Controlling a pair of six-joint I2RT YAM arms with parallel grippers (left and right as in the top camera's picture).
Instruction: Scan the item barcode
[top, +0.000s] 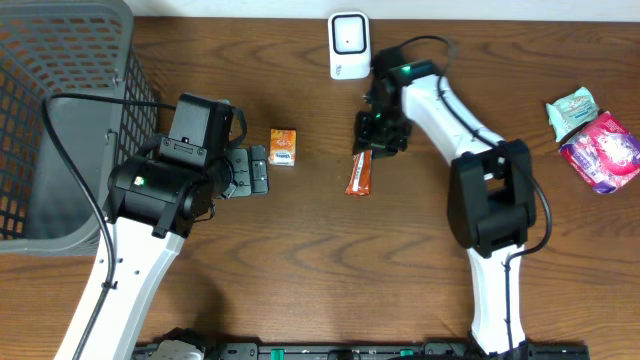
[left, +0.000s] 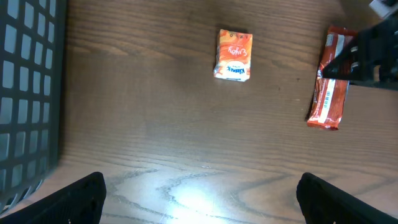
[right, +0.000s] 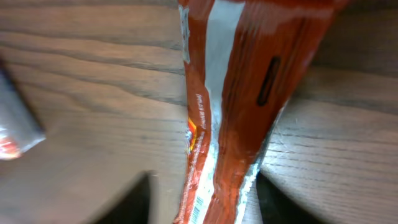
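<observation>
The left end effector (top: 250, 171) hangs released, its fingers (left: 81, 196) spread wide with only bare table (top: 300, 260) between them; it sits just beside the grey basket (top: 60, 120) at the left edge.

The orange-red snack bar (top: 360, 175) lies near the middle of the table, its long side running roughly away from the arms; the right end effector (top: 378, 138) is down over its far end, the wrapper passing between the two dark fingers (right: 283, 202) in the right wrist view; whether they are clenched on it or only straddle it I cannot tell.

Barcode stripes show near the wrapper's near end (right: 196, 213).

The white scanner (top: 348, 45) stands at the far edge, just beyond that end effector; a small orange tissue packet (top: 283, 146) lies between the two arms; a teal packet (top: 572, 112) and a pink packet (top: 603, 150) lie touching, well apart at the right.
</observation>
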